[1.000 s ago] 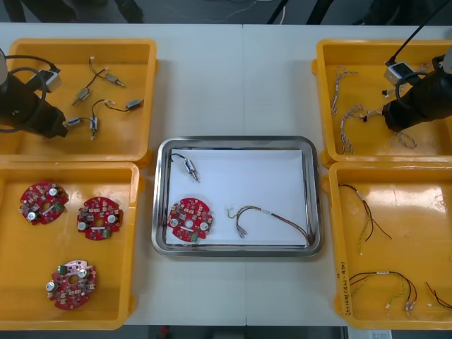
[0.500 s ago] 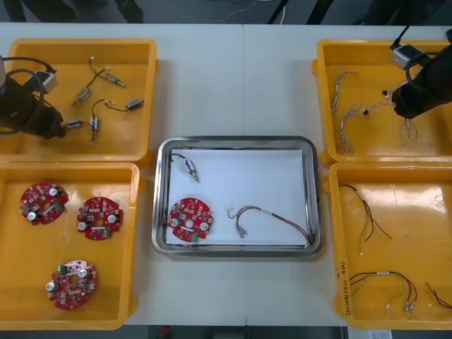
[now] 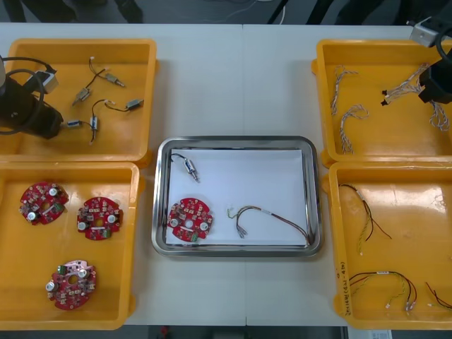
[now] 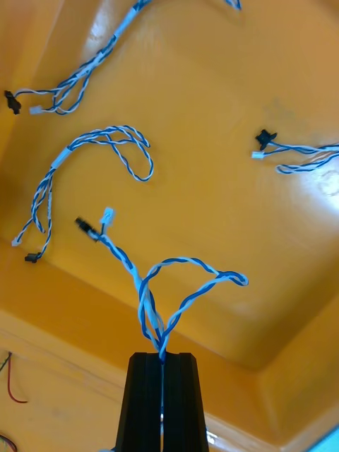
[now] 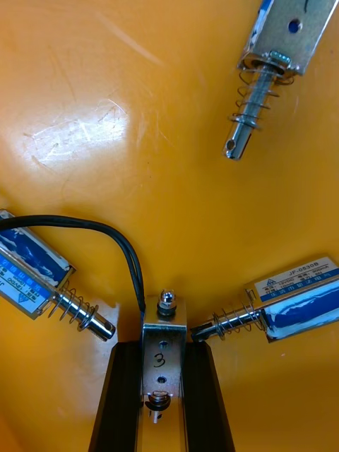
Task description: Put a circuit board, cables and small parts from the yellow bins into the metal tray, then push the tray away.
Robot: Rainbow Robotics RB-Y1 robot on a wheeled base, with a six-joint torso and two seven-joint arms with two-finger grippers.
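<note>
In the far left yellow bin [image 3: 134,49] my left gripper [image 3: 61,126] is down among several small metal parts. Its fingers [image 5: 124,395] are shut on a small metal part [image 5: 162,337] marked with a 3, and a black lead runs off it. My right gripper [image 3: 433,93] hovers over the far right yellow bin [image 3: 325,56], shut on a twisted blue and white cable [image 4: 185,282] that hangs from its fingertips [image 4: 145,381]. The metal tray [image 3: 236,140] in the middle holds a red circuit board [image 3: 189,219], a small metal part [image 3: 188,168] and a red and yellow cable [image 3: 265,215].
Three red circuit boards [image 3: 99,217] lie in the near left bin [image 3: 134,212]. Black and red-yellow cables [image 3: 367,215] lie in the near right bin [image 3: 335,233]. More twisted cables [image 3: 346,116] rest on the far right bin's floor. Bare table lies beyond the tray.
My left gripper has shut on the small metal part. My right gripper has lifted the twisted cable and carried it towards the bin's outer far corner.
</note>
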